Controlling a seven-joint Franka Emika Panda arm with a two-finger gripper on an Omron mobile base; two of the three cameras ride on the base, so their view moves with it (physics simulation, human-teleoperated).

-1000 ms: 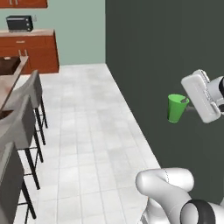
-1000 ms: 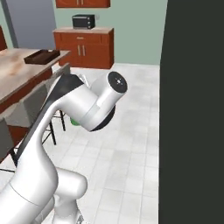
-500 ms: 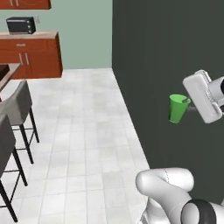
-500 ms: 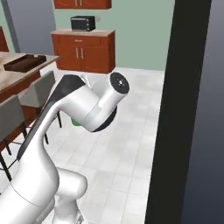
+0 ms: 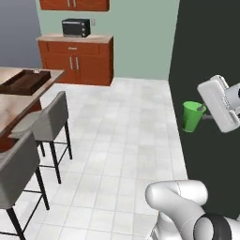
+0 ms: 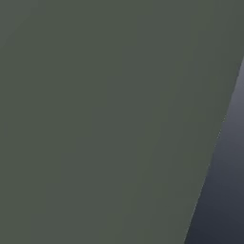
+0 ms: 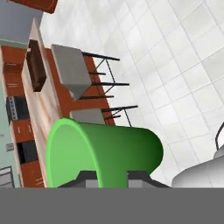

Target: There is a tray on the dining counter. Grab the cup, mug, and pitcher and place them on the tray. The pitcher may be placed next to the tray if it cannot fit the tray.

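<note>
Cup (image 5: 191, 116) clamped in the tool (image 5: 202, 112), airborne.

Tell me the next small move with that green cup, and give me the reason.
Probably drive the base on toward the dining counter, keeping the jaws shut on the cup. The gripper holds the cup in the air beside a dark wall, and the tray sits far off across the tiled floor, with stools between, likely beyond reach from here.

Green cup (image 5: 191, 116) upright, midair
</note>
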